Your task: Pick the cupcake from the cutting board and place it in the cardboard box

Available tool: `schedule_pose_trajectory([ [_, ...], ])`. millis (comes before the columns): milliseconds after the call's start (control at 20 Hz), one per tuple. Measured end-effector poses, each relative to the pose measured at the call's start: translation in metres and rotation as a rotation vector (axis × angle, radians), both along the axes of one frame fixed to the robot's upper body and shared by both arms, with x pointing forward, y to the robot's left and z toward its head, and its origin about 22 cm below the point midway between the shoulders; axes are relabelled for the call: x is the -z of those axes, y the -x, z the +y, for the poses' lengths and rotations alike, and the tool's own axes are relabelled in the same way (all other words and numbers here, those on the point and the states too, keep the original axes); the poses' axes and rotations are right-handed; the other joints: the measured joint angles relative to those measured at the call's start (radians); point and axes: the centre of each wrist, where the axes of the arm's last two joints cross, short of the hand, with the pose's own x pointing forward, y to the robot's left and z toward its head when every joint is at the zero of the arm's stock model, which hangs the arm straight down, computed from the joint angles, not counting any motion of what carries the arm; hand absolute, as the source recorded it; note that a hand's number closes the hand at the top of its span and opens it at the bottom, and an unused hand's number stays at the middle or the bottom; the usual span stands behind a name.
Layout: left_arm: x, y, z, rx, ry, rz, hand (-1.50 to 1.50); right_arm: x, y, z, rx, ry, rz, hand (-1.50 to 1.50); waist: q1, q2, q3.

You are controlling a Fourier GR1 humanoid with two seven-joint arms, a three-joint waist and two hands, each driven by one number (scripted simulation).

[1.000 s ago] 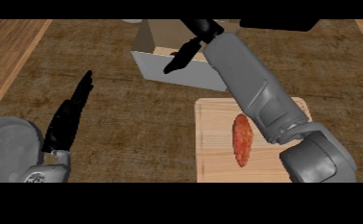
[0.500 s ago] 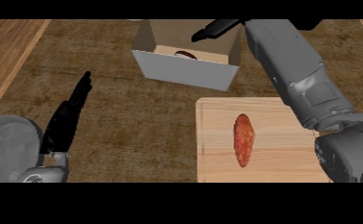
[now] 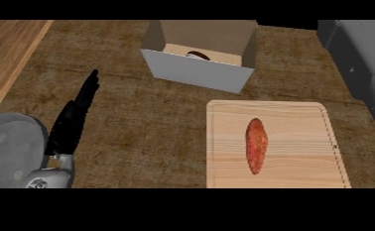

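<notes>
- far left, a strip of lighter wood (image 3: 18, 51) runs along the edge of the dark brown counter (image 3: 147, 126).
- the left hand (image 3: 73, 116) comes up from the lower left corner on its grey forearm (image 3: 22, 145), fingers straight and laid together, pointing up and a little right; it has hold of nothing and sits over bare counter, well apart from everything else.
- moving right, the cardboard box (image 3: 198, 74) stands at the top middle, open upward, its near wall pale grey and its inner walls brown (the box sits turned slightly, so the near wall slants down toward the right).
- inside the box, just behind the near wall, a small dark rounded top with a pale rim peeks out: the cupcake (image 3: 196, 55), mostly hidden by that wall, resting on the box floor.
- lower right, the cutting board (image 3: 293, 121) lies flat, light wood with a thin groove round its edge, its top left corner near the box's lower right corner but not touching it.
- on the board, left of its middle, lies a long reddish-orange vegetable, a sweet potato (image 3: 256, 145) by the look of it, pointing up and down.
- at the far right edge, a grey piece of the right arm (image 3: 351, 61) shows beside the box; the right hand itself is out of sight, so its fingers cannot be told.
</notes>
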Motion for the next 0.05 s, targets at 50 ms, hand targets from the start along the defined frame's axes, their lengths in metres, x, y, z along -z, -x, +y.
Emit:
schedule_pose_trajectory([
  [50, 0.0009, 0.0007, 0.0004, 0.001, 0.001, -0.001, 0.0, 0.0002, 0.0015, -0.0098, 0.001, -0.002, -0.004, -1.5, 0.004, 0.002, 0.0],
])
